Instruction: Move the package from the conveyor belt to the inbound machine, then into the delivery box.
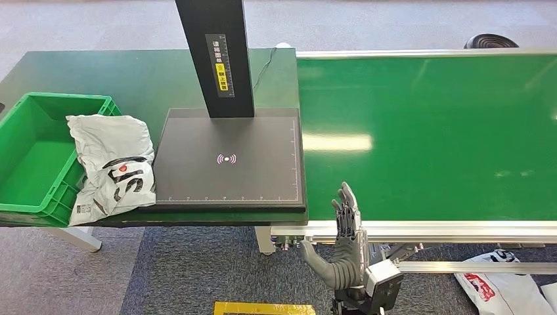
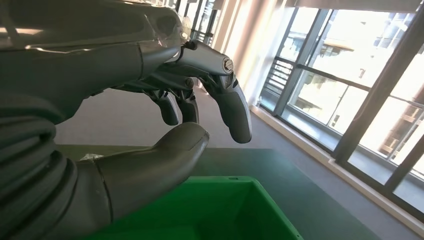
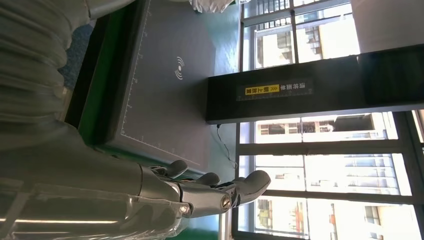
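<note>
1. The conveyor belt (image 1: 427, 131) surface is bare and gives wide free room above it.
2. The black post (image 1: 215, 56) stands at the far edge of the inbound machine (image 1: 230, 164) plate; the near part is free.
3. The package (image 1: 113, 164) lies over the delivery box (image 1: 33, 157) rim, blocking its right side.

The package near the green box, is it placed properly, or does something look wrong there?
Something looks off. The crumpled white package is not fully inside the green box: it drapes over the box's right wall, with its lower part on the table beside the black scanner plate. Both hands hold nothing.
</note>
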Available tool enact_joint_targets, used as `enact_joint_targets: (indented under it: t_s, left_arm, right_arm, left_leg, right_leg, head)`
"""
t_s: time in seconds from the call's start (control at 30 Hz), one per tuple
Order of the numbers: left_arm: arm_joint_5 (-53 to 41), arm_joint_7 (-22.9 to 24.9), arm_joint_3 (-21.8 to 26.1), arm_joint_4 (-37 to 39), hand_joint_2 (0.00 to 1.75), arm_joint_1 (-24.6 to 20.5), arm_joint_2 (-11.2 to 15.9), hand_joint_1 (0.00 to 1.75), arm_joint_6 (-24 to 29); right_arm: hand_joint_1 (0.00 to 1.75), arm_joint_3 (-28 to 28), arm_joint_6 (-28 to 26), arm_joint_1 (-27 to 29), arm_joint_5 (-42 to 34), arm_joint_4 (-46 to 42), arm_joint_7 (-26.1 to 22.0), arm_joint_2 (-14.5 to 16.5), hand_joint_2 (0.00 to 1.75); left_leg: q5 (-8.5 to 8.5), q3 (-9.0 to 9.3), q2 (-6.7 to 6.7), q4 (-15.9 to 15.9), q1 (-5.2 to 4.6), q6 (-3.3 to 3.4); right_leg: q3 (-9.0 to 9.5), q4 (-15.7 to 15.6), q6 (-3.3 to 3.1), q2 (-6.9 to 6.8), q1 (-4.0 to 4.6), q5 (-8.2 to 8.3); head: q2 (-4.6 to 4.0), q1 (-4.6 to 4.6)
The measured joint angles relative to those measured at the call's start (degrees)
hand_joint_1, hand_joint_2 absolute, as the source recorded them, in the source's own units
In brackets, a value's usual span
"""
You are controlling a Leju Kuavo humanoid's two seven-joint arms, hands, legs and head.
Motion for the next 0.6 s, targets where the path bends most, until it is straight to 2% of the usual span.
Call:
enact_joint_targets:
  t_s: [0.2,0.33,0.4,0.53,0.6]
  left_arm:
    - [-5.9,3.9,0.0,0.8,1.75,-3.1,0.5,1.75,2.6]
    - [-10.0,6.3,0.5,1.8,1.75,-6.2,0.5,0.03,2.9]
    - [-8.6,5.0,1.9,2.2,1.75,-6.1,-0.1,0.00,2.3]
    - [-2.3,-4.2,6.6,2.8,1.75,-1.4,-3.8,0.00,-0.1]
    - [-1.0,-7.0,7.6,2.9,1.75,0.7,-5.5,0.00,-1.1]
  right_arm:
    - [0.00,-0.2,1.0,0.0,1.4,-0.3,0.6,0.6,1.75]
    - [0.00,-0.6,1.6,0.2,1.9,-0.6,0.8,0.9,1.75]
    - [0.00,-0.8,1.8,0.3,2.2,-0.7,0.9,1.2,1.75]
    - [0.00,-1.3,2.0,0.3,2.5,-0.7,0.9,1.6,1.75]
    - [0.00,-1.3,1.9,0.3,2.6,-0.7,0.8,1.6,1.75]
  left_leg:
    - [0.01,-0.01,-0.05,0.0,0.00,0.00]
    - [0.00,0.00,-0.04,0.0,-0.01,0.00]
    - [-0.02,0.03,-0.02,0.0,-0.04,-0.01]
    - [-0.02,0.06,-0.04,0.0,-0.06,-0.02]
    - [-0.02,0.05,-0.05,0.0,-0.05,-0.02]
  right_leg:
    - [0.01,0.0,0.00,-0.05,0.00,0.00]
    - [0.01,0.0,0.00,-0.04,-0.01,0.00]
    - [0.01,0.0,0.00,-0.02,-0.04,0.00]
    - [0.04,0.0,0.00,-0.04,-0.05,-0.01]
    - [0.04,0.0,0.00,-0.04,-0.05,-0.01]
  head:
    - [0.00,0.02]
    - [0.00,0.01]
    - [0.00,-0.01]
    - [0.00,0.01]
    - [0.00,0.01]
